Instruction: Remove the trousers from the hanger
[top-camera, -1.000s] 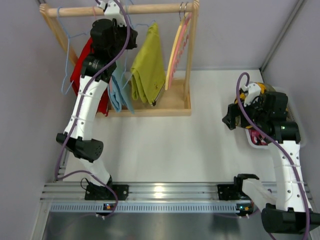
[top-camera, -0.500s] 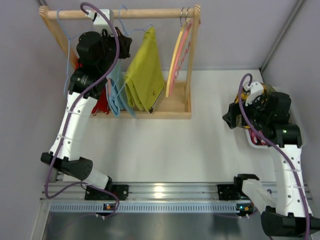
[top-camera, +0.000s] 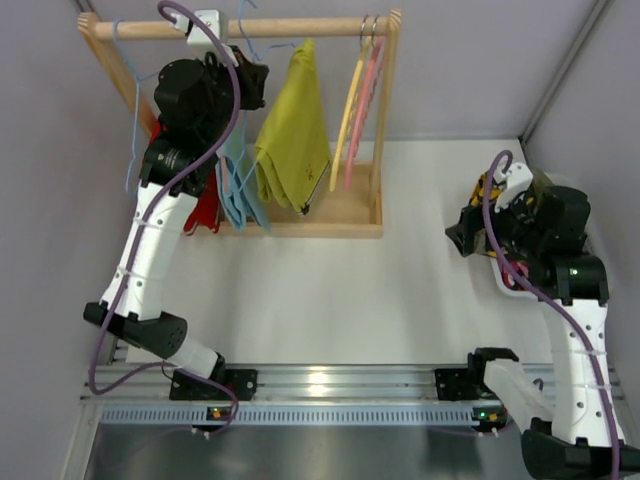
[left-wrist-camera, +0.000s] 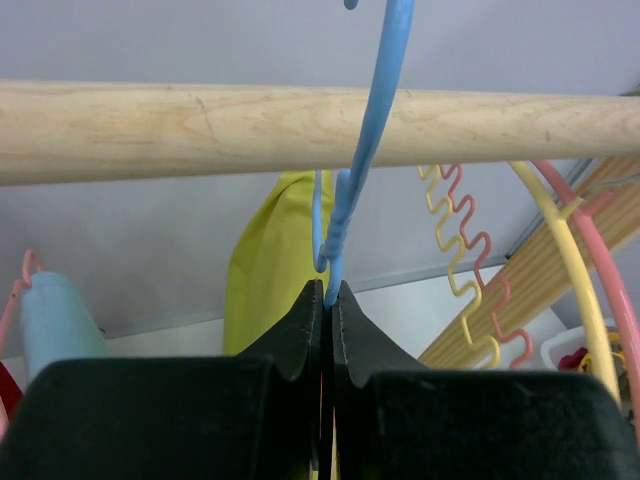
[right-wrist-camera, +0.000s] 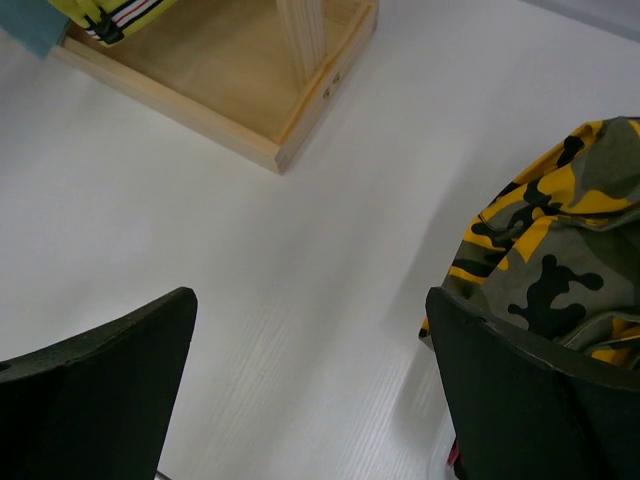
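On the wooden rack (top-camera: 380, 130) hang the yellow-green trousers (top-camera: 296, 135), the light blue trousers (top-camera: 236, 185) and the red trousers (top-camera: 205, 212), partly hidden by my left arm. My left gripper (top-camera: 256, 74) is up under the rod (left-wrist-camera: 150, 130), shut on the neck of a blue hanger (left-wrist-camera: 372, 130) whose hook is lifted clear above the rod. The left gripper (left-wrist-camera: 328, 293) pinches the wire, with the yellow-green trousers (left-wrist-camera: 268, 265) just behind it. My right gripper (right-wrist-camera: 310, 380) stands open high over the table, holding nothing.
Empty yellow and pink wavy hangers (top-camera: 355, 100) hang at the rod's right end. A bin with yellow-and-black patterned cloth (right-wrist-camera: 560, 250) sits under my right arm at the table's right edge. The rack's base tray (right-wrist-camera: 250, 95) lies ahead of the right gripper.
My left arm has moved slightly up and sideways, still gripping the hanger. The hanging garments shifted a little. The right arm barely moved.
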